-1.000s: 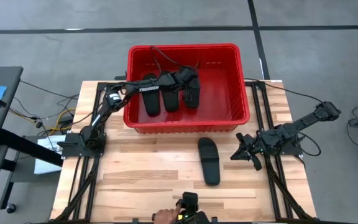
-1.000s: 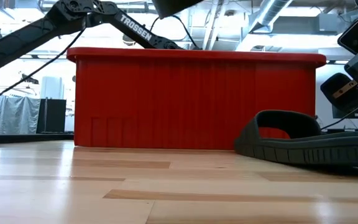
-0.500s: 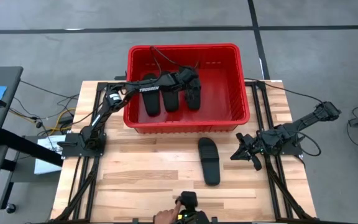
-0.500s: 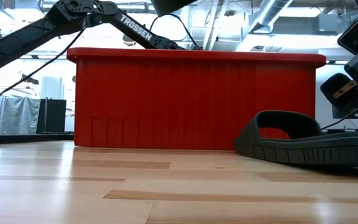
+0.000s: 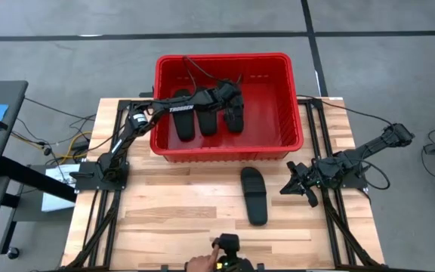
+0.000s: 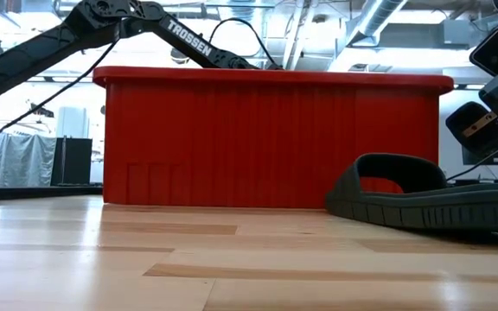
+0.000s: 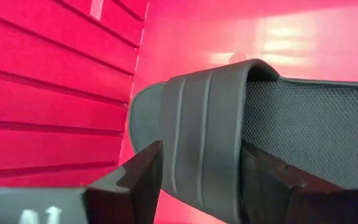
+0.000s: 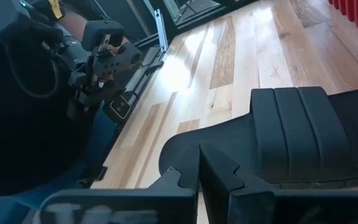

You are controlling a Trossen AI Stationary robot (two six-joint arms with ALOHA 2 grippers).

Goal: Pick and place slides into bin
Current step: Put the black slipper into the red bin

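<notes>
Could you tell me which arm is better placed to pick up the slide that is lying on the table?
The right. Its tool sits low beside the last slide on the table, with fingers together. The left tool is inside the bin, its fingers either side of a slide's strap.

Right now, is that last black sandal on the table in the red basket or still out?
Out. The sandal lies flat on the table, in front of the red basket, near the right gripper.

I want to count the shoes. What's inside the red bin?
Three slides lie side by side in the bin. The left gripper hovers over the third slide, covering part of it.
</notes>
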